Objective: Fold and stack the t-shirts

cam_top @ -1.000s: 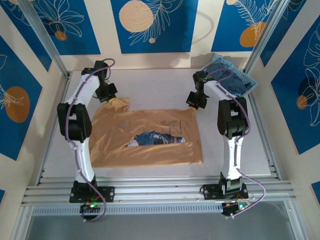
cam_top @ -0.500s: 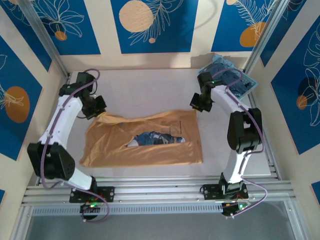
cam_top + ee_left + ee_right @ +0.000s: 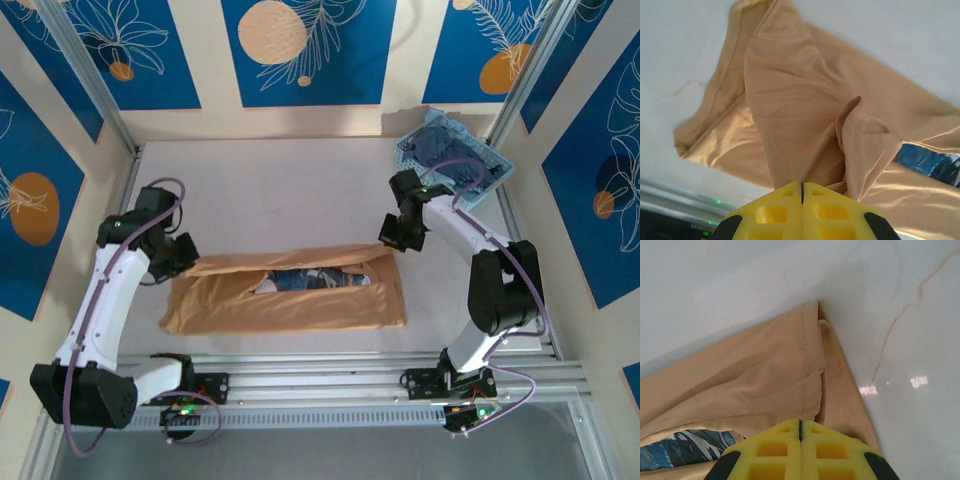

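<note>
Plainly, found the tan-orange t-shirt point(image 3: 290, 305) lying across the near middle of the desk point(image 3: 280, 190), long side running left to right. Noted its far edge raised and drawn over toward the near side, with a sliver of the blue print point(image 3: 305, 279) showing beneath the lifted layer. Saw the left claw point(image 3: 190, 258) pinched tight on the far-left corner of the cloth, yellow fingers pressed together and a creased ridge of fabric running up between them. Saw the right claw point(image 3: 392, 240) likewise closed on the far-right corner, gripping at the stitched hem point(image 3: 802, 355). Spotted the slate-blue t-shirt point(image 3: 445, 150) bunched inside the light blue basket point(image 3: 497, 168) at the far right corner of the desk, well apart from the tan one. Found bare pale desk between the two.
</note>
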Robot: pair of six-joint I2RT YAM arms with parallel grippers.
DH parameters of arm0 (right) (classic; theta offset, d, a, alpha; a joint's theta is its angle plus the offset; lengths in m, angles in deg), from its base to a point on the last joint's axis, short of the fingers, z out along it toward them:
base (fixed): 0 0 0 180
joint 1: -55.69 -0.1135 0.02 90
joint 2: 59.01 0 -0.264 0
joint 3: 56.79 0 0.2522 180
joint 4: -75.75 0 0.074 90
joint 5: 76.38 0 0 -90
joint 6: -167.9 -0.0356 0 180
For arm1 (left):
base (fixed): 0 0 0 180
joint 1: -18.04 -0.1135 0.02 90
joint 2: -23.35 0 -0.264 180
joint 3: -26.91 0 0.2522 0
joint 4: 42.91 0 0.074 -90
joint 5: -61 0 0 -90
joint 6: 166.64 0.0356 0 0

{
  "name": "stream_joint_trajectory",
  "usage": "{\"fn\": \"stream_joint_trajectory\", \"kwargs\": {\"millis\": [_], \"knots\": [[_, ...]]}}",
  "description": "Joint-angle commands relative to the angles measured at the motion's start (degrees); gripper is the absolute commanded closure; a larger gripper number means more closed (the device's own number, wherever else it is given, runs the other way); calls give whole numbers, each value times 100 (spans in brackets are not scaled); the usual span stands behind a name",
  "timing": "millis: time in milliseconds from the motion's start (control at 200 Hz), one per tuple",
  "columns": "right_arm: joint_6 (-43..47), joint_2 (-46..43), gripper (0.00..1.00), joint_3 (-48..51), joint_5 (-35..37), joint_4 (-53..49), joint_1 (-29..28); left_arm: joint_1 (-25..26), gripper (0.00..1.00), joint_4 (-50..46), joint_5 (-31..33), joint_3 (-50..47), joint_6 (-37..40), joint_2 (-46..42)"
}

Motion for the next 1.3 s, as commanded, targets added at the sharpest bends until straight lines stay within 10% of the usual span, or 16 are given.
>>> {"fn": "stream_joint_trajectory", "kwargs": {"millis": [0, 1295], "knots": [[-123, -214, 100, 200, 299, -235, -19, -12, 100, -312, -46, -389, -229, -383], [-505, -1006, 100, 1561, 55, -627, -427, 190, 100, -33, 262, -2109, -889, -977]]}}
